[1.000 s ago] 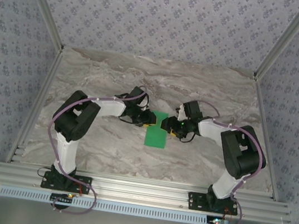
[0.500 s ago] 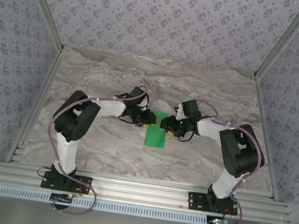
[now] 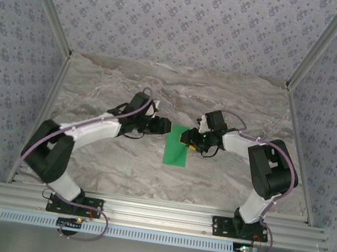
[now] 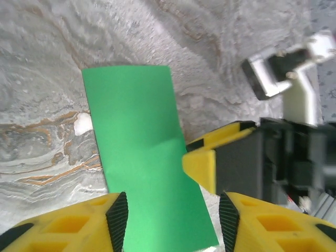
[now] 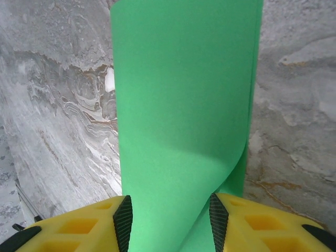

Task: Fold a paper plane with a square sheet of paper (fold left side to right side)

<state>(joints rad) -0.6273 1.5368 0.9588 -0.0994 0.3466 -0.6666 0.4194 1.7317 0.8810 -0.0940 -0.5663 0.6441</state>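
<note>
The square sheet of paper (image 3: pixel 177 146) lies on the desk (image 3: pixel 241 105) at frame centre as a narrow doubled strip, long axis running top to bottom in the top view. Your right gripper (image 3: pixel 187 139) is nearer, at its upper right edge, jaws part spread astride the lifted top layer, pinching nothing evident. The left gripper (image 3: pixel 162 126) stands spread just off the upper left corner. Judgement: creasing should follow that axis.

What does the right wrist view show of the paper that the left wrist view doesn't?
Right wrist: the folded paper, its top layer bowing up off the lower one at a near corner. Left wrist: the right gripper at the paper's long edge. Both: the green paper on the marble table, between open yellow fingers.
</note>
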